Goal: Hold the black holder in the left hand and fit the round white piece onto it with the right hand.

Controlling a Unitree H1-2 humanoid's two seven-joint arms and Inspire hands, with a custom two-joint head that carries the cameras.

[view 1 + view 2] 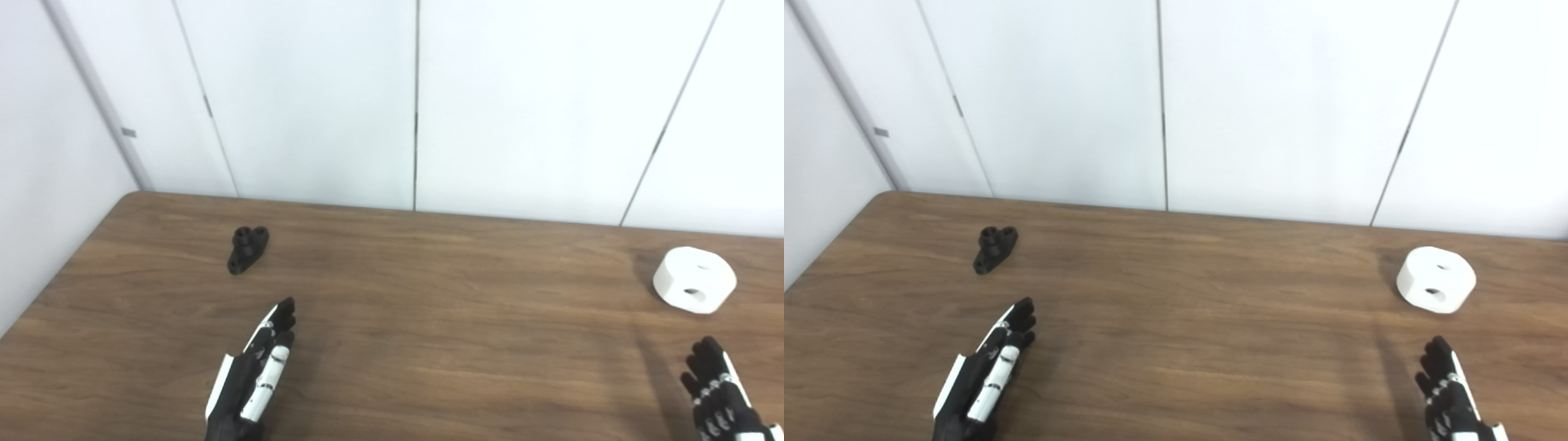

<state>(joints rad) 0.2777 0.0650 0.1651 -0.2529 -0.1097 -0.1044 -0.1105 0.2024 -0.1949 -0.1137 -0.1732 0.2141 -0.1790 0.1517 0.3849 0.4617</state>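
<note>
1. Nearest the camera, the left hand comes in from the bottom edge over the left half of the table. Its fingers are straight and close together, pointing away from the robot and a little rightward, and it holds nothing.

2. At the same depth, the right hand enters at the bottom right corner. Only its fingers and part of the palm show; they look spread and empty, though so much is cut off at the edge that I would not swear to it.

3. Farther back on the left lies the black holder, flat on the table and apart from the left hand. It sits ahead of that hand's fingertips and slightly to their left. Its long axis runs from a narrow near end, down-left, to a far end with two round sockets, up-right.

4. Farther back on the right sits the round white piece, resting on the table with two holes visible. It lies ahead of the right hand and just left of it.

5. Each part is on its own hand's side, well apart from the other. The reach likely needs the left hand to go forward with a slight leftward correction and to close across the holder's narrow width.
</note>
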